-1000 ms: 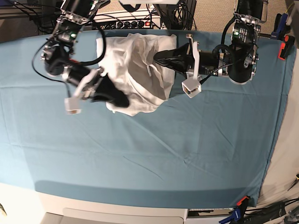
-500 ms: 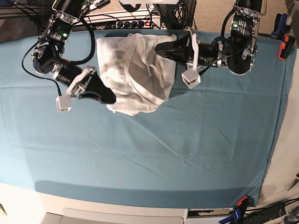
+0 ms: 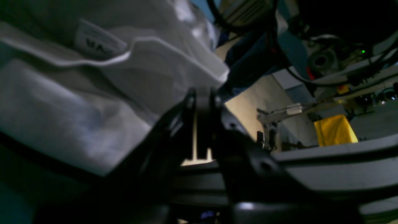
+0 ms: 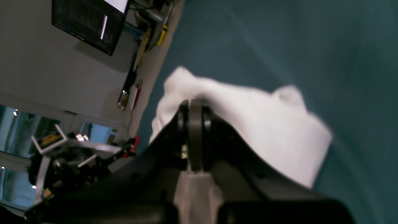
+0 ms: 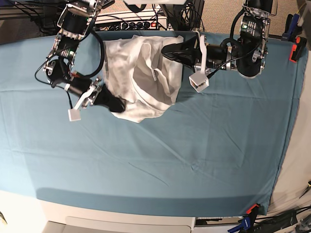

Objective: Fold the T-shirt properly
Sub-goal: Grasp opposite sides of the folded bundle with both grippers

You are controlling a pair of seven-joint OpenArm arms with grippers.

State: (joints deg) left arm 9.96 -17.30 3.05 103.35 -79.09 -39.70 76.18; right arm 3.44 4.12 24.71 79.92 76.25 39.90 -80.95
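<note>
The white T-shirt (image 5: 141, 77) lies crumpled at the back middle of the teal cloth (image 5: 194, 155). My left gripper (image 5: 166, 51) is shut above its upper right edge. In the left wrist view the hemmed cloth (image 3: 93, 93) lies beyond the closed tips (image 3: 202, 91), with a label showing. My right gripper (image 5: 120, 104) is shut, its tips above the shirt's lower left edge. In the right wrist view the closed tips (image 4: 194, 104) stand over the shirt (image 4: 264, 124). I cannot tell whether any cloth is pinched there.
A power strip (image 5: 136, 24) and cables lie behind the table's far edge. Orange clamps (image 5: 294, 51) (image 5: 251, 209) hold the teal cloth at the right edge and front right corner. A monitor (image 4: 87, 25) stands beyond the table.
My right arm came down over the shirt's lower left edge. My left gripper stayed nearly still above the shirt's upper right part.
</note>
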